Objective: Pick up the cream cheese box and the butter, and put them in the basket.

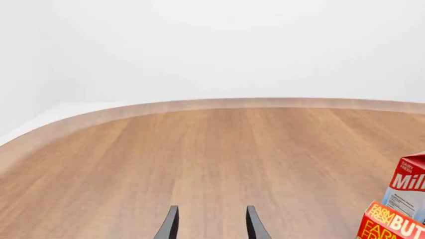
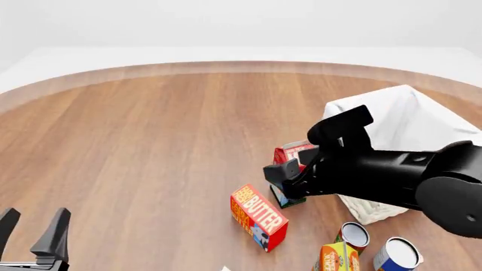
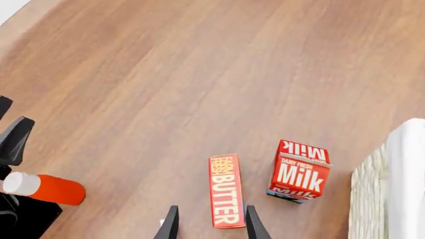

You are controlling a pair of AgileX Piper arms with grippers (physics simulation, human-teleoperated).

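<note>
Nearest the front camera, the left end effector (image 2: 34,228) rests low at the desk's (image 2: 150,147) near-left edge, fingers spread and empty, well apart from every carton. Right end effector (image 3: 210,221) hangs above the desk with its fingers spread and nothing between them. Its wrist view looks almost straight down, and the butter (image 3: 224,190) lies flat just ahead of the fingertips, its long axis roughly in line with the gap; this placement suits a descent onto the carton's narrow width. Milk carton (image 3: 298,171) stands just beside the butter, towards the basket (image 2: 407,121). From the front, the right arm hides part of the milk carton and the basket's near rim. Cans (image 2: 397,254) and an orange-yellow carton (image 2: 335,258) sit near the basket's front corner. No cream cheese box can be identified.
</note>
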